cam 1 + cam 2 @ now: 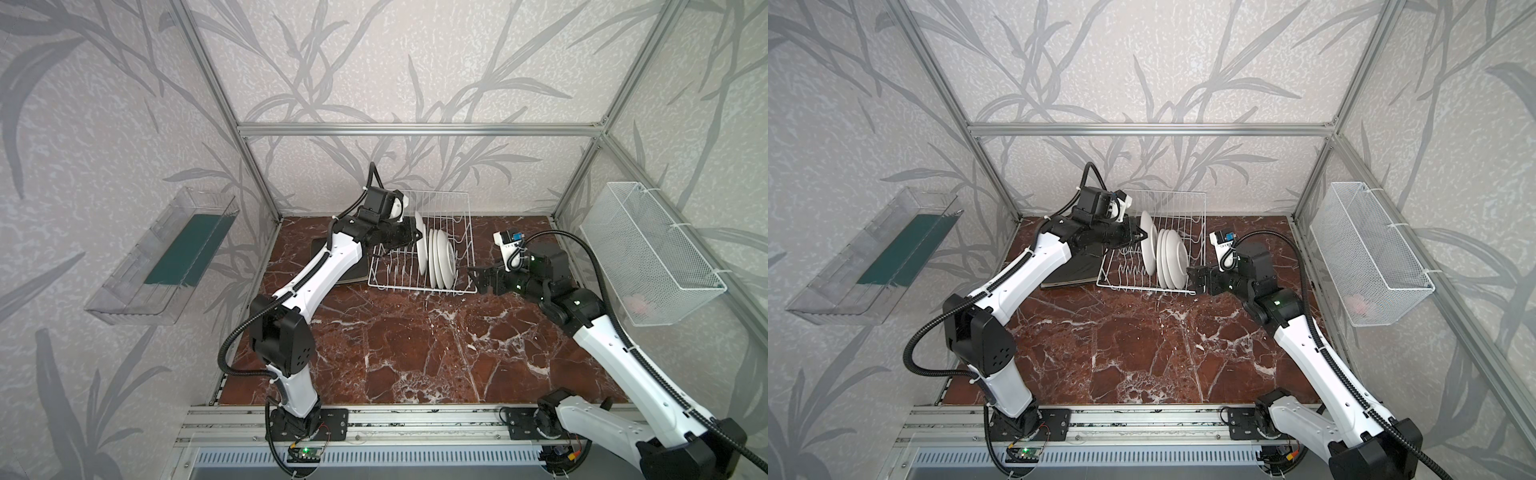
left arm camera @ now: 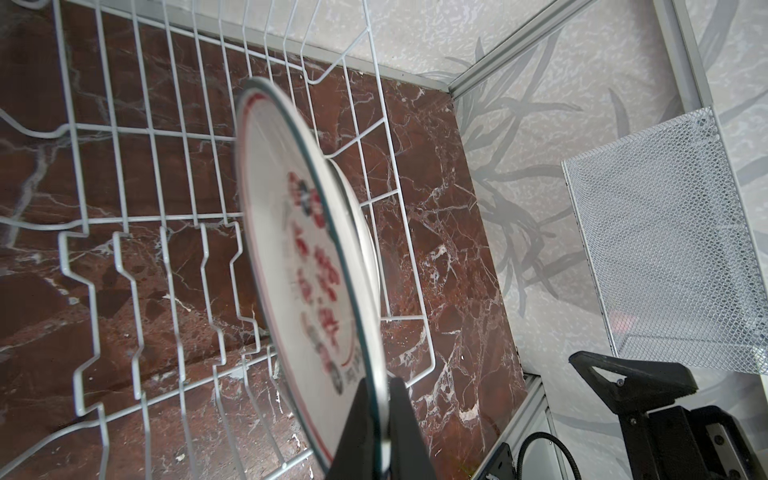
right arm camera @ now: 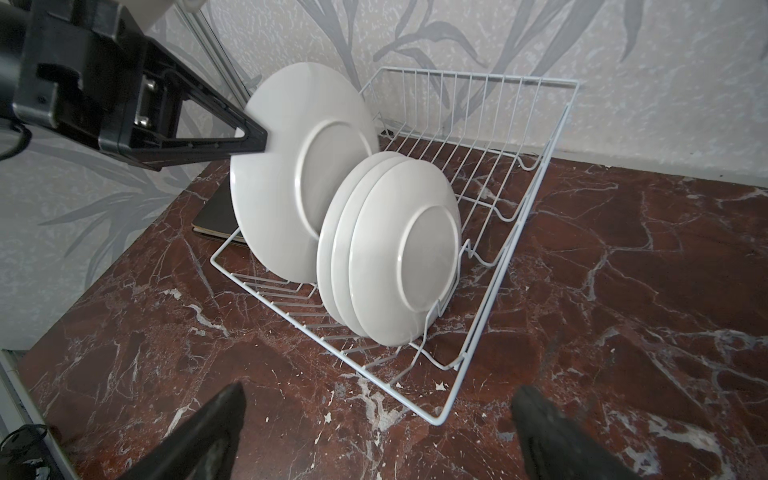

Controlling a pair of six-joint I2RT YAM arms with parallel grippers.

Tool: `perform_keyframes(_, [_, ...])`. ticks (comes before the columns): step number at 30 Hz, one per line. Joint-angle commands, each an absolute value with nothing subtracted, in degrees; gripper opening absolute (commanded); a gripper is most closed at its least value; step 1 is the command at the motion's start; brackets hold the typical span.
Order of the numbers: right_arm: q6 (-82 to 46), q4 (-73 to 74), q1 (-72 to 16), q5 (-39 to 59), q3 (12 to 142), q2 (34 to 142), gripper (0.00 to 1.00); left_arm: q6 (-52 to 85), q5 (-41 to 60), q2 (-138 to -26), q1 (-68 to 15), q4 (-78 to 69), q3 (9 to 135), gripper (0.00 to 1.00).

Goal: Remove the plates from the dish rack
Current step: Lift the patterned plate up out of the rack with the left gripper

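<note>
White wire makes up the dish rack, which sits at the upper middle of both top views, on the red-brown marble table. The left gripper is closed on the rim of one round plate. It grips this plate near the middle of the rack, and the plate stands higher than its neighbours and leans a little. We cannot tell if its lower edge is already free of the wires.

Just to the right of it, three more round plates stand close together between the prongs, with their plain white backs toward the right arm. The rest of the rack looks empty.

To the left of the rack in a top view, a flat pile of dark square plates lies on the table, partly under the left arm. We judge these to be already unloaded, but we cannot count them.

The right gripper is at the right side of the rack, near its front corner, with jaws wide apart and nothing between them.

So we judge the task to be about half done. The square plates are out, one round plate is in the grip, and three round plates are left to take out.
</note>
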State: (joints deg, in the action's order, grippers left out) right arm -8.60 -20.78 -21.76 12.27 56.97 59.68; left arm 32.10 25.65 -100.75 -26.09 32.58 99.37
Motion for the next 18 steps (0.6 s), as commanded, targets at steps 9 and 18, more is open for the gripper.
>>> perform_keyframes(9, [-9.1,-18.7,-22.0,13.1,57.3,59.8,0.99,32.5,24.5,-96.4,-25.6,29.4,99.2,0.0])
perform_keyframes(18, [-9.6,-18.4,-22.0,13.9,57.5,60.2,0.99,30.4,23.0,-94.4,-25.5,29.1,100.7,0.0])
